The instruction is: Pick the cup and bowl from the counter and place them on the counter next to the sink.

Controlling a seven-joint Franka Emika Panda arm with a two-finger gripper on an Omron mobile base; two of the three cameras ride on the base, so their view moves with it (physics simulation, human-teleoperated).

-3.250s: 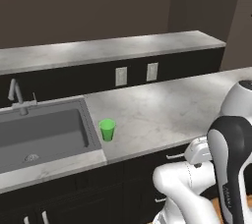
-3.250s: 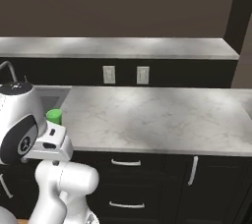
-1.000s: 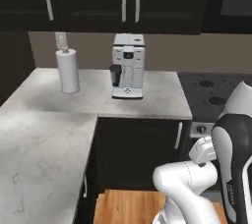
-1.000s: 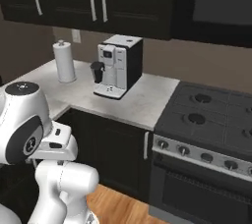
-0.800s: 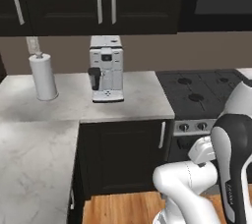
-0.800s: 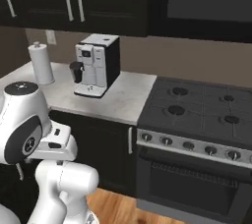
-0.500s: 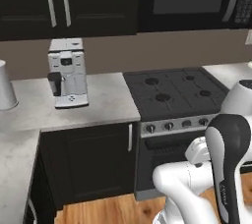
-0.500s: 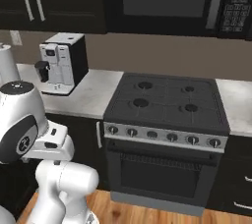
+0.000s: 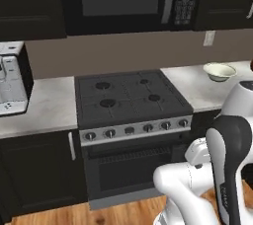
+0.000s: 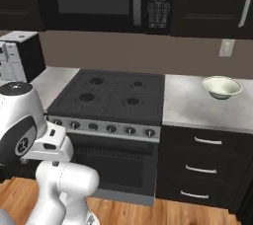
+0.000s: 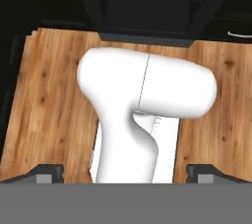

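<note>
Glossy white rounded arm segments with dark joint bands and a round grey cap.

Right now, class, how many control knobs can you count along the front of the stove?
6, in one row across the stove's front panel, above the oven door; none appears hidden.

Arm folded up tight over the base, hand pointing straight down. Gripper jaws spread fully wide, nothing between the fingertips.

base drove right | stovetop centred | bowl now visible
</note>
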